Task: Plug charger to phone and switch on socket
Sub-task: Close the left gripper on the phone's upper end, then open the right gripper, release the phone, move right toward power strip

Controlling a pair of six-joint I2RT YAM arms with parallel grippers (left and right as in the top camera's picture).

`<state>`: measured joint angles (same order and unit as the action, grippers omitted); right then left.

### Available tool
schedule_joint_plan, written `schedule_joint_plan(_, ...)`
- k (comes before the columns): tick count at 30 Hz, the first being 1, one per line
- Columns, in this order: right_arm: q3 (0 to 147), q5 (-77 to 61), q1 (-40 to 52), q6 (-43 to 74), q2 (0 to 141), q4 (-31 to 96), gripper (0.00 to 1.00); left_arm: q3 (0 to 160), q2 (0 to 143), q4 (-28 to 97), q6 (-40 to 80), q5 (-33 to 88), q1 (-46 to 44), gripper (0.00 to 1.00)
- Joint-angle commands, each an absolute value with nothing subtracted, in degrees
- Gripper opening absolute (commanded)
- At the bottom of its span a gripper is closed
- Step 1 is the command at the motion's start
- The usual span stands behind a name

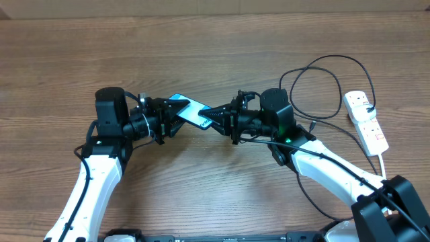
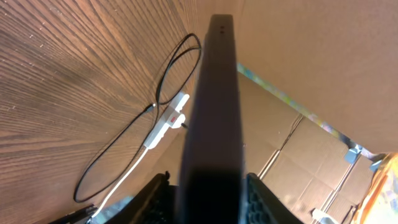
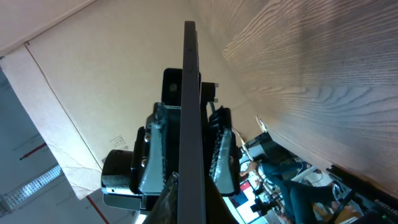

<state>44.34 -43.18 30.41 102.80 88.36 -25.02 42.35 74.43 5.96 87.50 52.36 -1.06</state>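
The table [image 1: 215, 47] is bare wood around the two arms. The only other things on it lie at the right. The socket [image 1: 366, 121] sits near the right edge with its long axis running far to near, and its white cord [image 1: 383, 160] trails toward the near side. The charger [image 1: 334, 79] lies in loose black loops just left of the socket, between it and the right arm. One end reaches the far part of the strip, and a free end lies near the right arm's wrist. Nothing lies between the two claws except the phone [image 1: 187, 109] itself.

The phone is held up off the table at the centre. Its long axis runs from far-left to near-right, and its light-blue screen is tilted up toward the overhead camera. Both wrist cameras see it edge-on as a thin dark bar.

The left claw [image 1: 169, 121] is closing around the phone's left end, with a ridged finger [image 2: 256, 200] off each face. The right claw [image 1: 218, 121] meets the phone's near-right end and appears to be clamped on it, though its fingertips are mostly hidden.
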Motion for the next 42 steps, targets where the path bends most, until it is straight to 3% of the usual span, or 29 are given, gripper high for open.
schedule_joint_plan(1,45.08,-43.79,30.7,101.71,86.96,-26.33,0.04,42.41,74.63,5.69,88.64,53.43,-0.6,0.31)
schedule_joint_plan(15,45.08,-41.71,32.51,101.71,86.96,-26.5,0.04,42.41,74.63,4.38,92.79,53.49,-0.6,0.15)
schedule_joint_plan(19,45.08,-40.49,32.51,101.69,86.96,-26.5,0.04,42.41,74.63,4.23,92.77,54.28,-0.6,0.04)
schedule_joint_plan(27,45.08,-40.51,32.51,101.69,86.96,-23.7,0.05,42.41,74.63,4.27,89.17,53.56,-0.6,0.04)
schedule_joint_plan(32,45.08,-40.51,32.51,101.71,86.96,-18.65,0.28,42.41,74.63,4.95,83.22,46.37,-0.6,0.04)
schedule_joint_plan(38,45.08,-39.33,32.51,101.69,86.96,-14.72,0.25,42.41,74.65,9.65,70.3,35.33,-0.62,0.04)
schedule_joint_plan(39,45.08,-38.15,32.51,101.38,86.96,-13.58,0.29,42.41,74.65,11.03,67.61,33.85,-0.62,0.04)
schedule_joint_plan(42,45.08,-35.46,32.38,92.01,86.96,-9.52,0.61,42.41,74.65,17.08,60.2,29.87,-0.67,0.04)
